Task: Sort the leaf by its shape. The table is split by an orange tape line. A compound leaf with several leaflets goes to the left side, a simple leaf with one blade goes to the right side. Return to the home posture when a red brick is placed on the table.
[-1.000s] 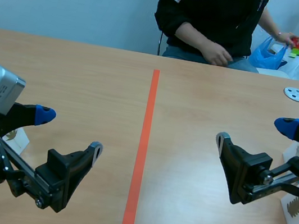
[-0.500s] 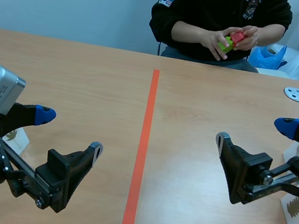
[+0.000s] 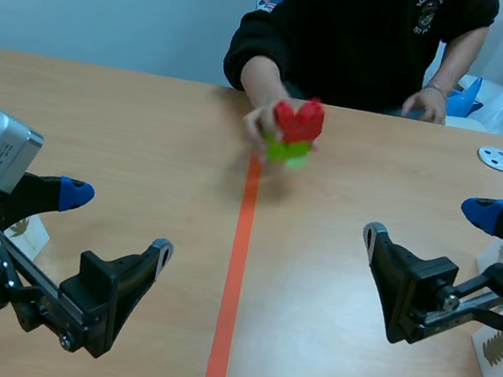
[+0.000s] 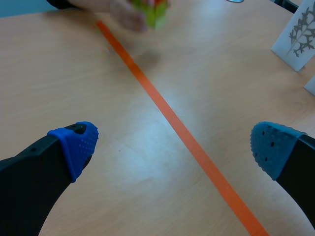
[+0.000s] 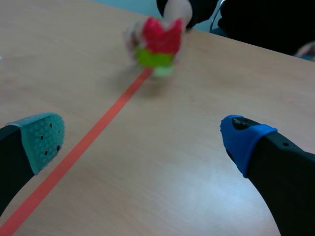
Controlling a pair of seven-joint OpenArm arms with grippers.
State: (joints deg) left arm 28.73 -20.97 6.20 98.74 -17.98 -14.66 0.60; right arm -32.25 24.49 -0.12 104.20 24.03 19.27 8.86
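- My left gripper (image 3: pixel 119 222) hangs low over the left half of the table (image 3: pixel 127 131); its fingers stand wide apart with nothing between them; in my left wrist view the blue dotted pads (image 4: pixel 74 142) sit either side of bare wood and the orange tape line (image 4: pixel 182 130).
- My right gripper (image 3: pixel 428 223) hangs low over the right half; its fingers are spread just as wide and hold nothing; one tip shows a grey-green pad (image 5: pixel 42 140), the other a blue one.
- The red brick (image 3: pixel 298 119) sits stacked on a green brick (image 3: pixel 288 150); a person's hand (image 3: pixel 260 123) grips the pair at the far end of the tape line, well ahead of both my grippers; the pair is blurred, and I cannot tell whether the green brick touches the wood.
- The person in a black top (image 3: pixel 353 32) sits across the table; their other hand (image 3: pixel 424 106) rests at the far edge, on the right side.
- A white card with a branching leaf figure (image 4: pixel 295 32) stands on the right side, well ahead of my left fingers; a second white card (image 3: pixel 491 365) with a brown toothed figure stands beside my right arm; a third card (image 3: pixel 31 235) stands behind my left arm.
- A round white disc (image 3: pixel 497 159) lies near the far right corner; a blue bag (image 3: pixel 463 93) sits beyond the table edge.
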